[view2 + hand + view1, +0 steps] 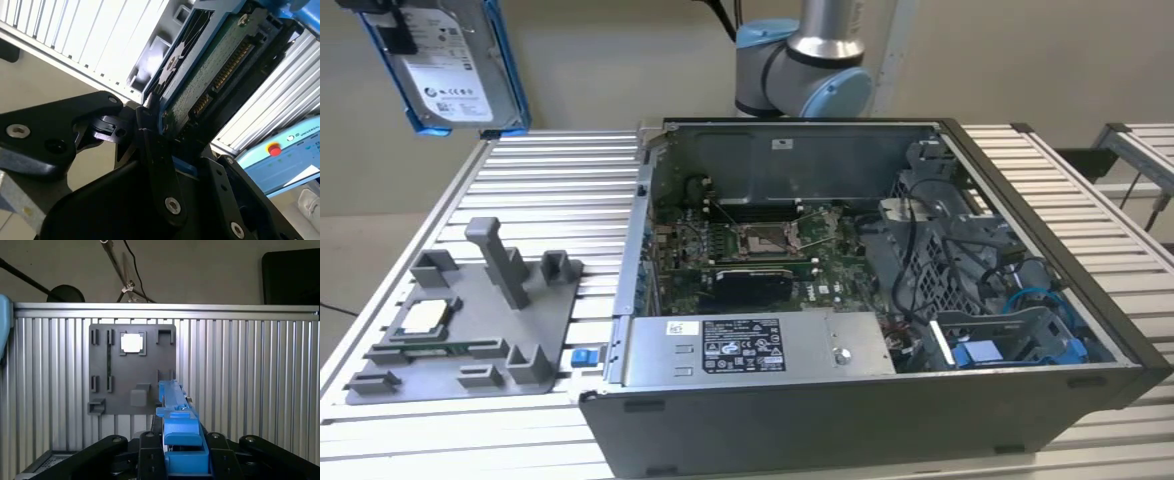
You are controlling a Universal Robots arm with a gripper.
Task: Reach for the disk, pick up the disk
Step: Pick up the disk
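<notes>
The disk [454, 75], a silver-grey drive with a white label in a bright blue bracket, hangs in the air at the top of the exterior view's left, above the table's far corner. My gripper [384, 22] is shut on its upper end. In the first wrist view the disk [177, 422] shows edge-on as a blue bracket clamped between the black fingers [148, 452] of the gripper [182, 460]. The second wrist view shows the disk's green circuit board and connector [215, 75], with the gripper [172, 150] shut on its edge.
An open computer case [1067, 390] takes up the table's middle and the exterior view's right. A grey fixture plate [467, 320] on the left carries a silver processor chip [420, 318]; a small blue clip [583, 356] lies beside it. The arm's base [801, 60] stands behind the case.
</notes>
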